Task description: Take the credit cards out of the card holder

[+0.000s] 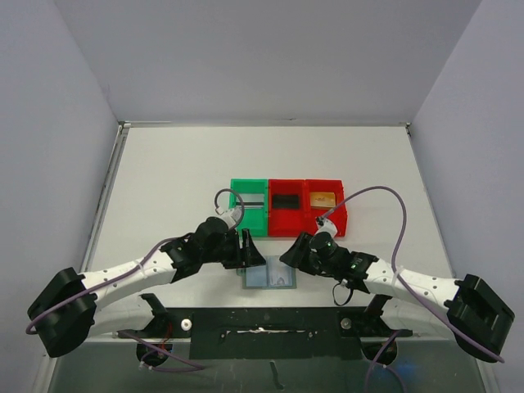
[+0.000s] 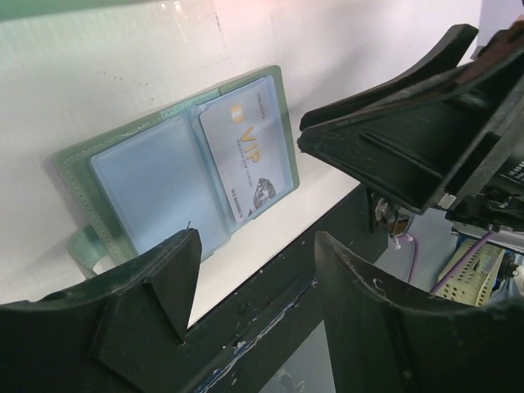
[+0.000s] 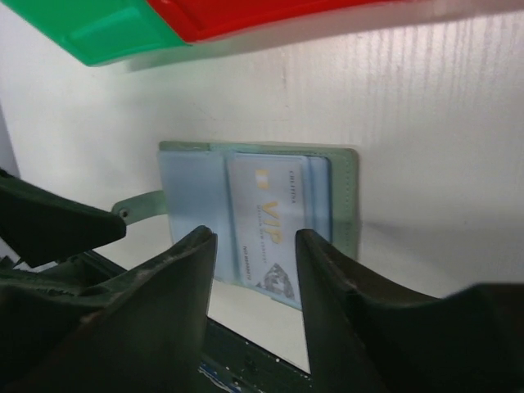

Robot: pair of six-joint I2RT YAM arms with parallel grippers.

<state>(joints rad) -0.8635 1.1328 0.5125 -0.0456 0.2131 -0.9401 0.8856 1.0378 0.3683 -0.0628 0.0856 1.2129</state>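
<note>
The card holder lies open and flat near the table's front edge, between my two grippers. In the left wrist view, the card holder shows two clear pockets. A pale credit card printed "VIP" sits in the right one. My left gripper hovers open just in front of it, nothing between its fingers. The right wrist view shows the same credit card in the card holder. My right gripper is open, with its fingers framing the card's near end without touching it.
A green bin and two red bins stand in a row just behind the card holder. A black rail runs along the table's front edge. Grey walls close in both sides.
</note>
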